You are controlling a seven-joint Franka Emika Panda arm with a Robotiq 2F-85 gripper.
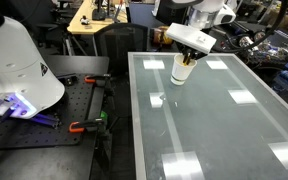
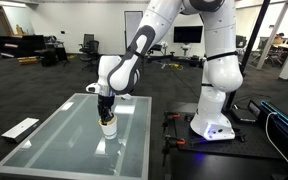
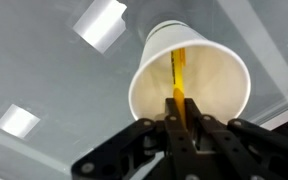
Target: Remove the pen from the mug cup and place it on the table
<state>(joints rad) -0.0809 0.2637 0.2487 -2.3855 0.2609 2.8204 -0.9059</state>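
The white mug cup (image 3: 189,85) stands on the pale glass table (image 3: 44,70). In the wrist view the yellow-orange pen (image 3: 179,75) stands inside it, leaning against the far wall. My gripper (image 3: 180,112) is directly above the cup and its black fingers are shut on the pen's upper end. In both exterior views the gripper (image 1: 187,58) (image 2: 106,112) hangs over the cup (image 1: 182,70) (image 2: 108,127). The pen is small but visible in the first of those views, and too small to make out in the second.
A black perforated bench (image 1: 44,125) with clamps and a white robot base (image 1: 19,65) stands beside the table. My own arm base (image 2: 212,120) stands on a black bench at the table's side. Office desks and chairs stand beyond.
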